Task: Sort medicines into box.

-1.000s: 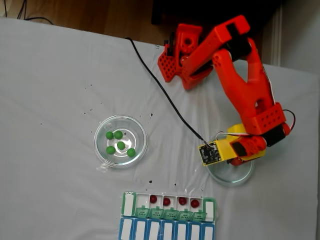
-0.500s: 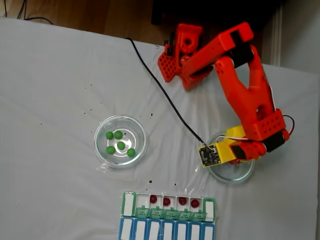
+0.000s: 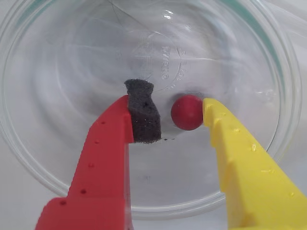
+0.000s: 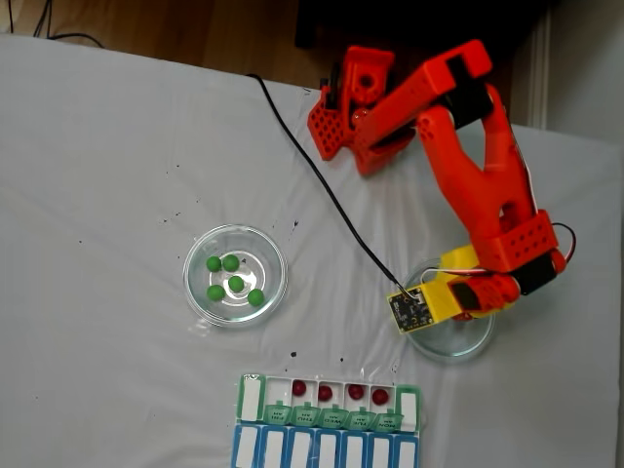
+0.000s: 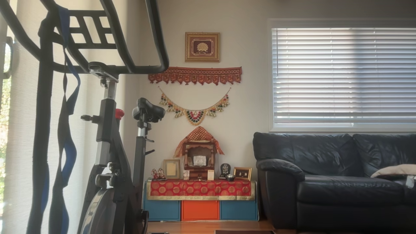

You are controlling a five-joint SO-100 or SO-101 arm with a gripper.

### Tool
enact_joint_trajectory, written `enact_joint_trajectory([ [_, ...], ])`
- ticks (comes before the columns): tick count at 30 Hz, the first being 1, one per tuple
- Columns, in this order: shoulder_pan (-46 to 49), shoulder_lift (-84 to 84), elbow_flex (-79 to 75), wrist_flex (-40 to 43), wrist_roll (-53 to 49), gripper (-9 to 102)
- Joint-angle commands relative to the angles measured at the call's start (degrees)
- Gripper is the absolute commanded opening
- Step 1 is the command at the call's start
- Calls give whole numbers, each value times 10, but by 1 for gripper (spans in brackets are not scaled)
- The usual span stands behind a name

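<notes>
In the wrist view my gripper [image 3: 173, 109] is down inside a clear glass dish [image 3: 268, 57] and stands open. One dark red medicine ball [image 3: 187, 112] lies between the fingers. It touches the yellow finger [image 3: 225, 139], and a small gap separates it from the dark foam pad [image 3: 143, 115] on the red finger. In the fixed view the arm's wrist [image 4: 458, 294] hangs over this right-hand dish [image 4: 468, 341]. Several green medicines [image 4: 235, 283] lie in the left dish [image 4: 200, 292]. The box [image 4: 327, 421] sits at the bottom edge, with several red balls [image 4: 328, 392] in its open white compartments.
A black cable [image 4: 322, 185] runs across the white cloth from the table's far edge to the wrist. Small dark specks dot the cloth between the dishes. The other view shows a room with an exercise bike [image 5: 110, 156] and a sofa [image 5: 334, 178].
The wrist has shifted slightly downward in the fixed view, settling lower over the right dish. The dishes, the balls and the box stay where they were.
</notes>
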Motion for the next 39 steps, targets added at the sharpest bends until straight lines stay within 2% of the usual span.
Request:
enact_joint_trajectory([
  [1,1,43,-12,7,-29,16],
  [14,-12,12,-18,28,-56,15],
  [39,-33,14,-1,47,-76,24],
])
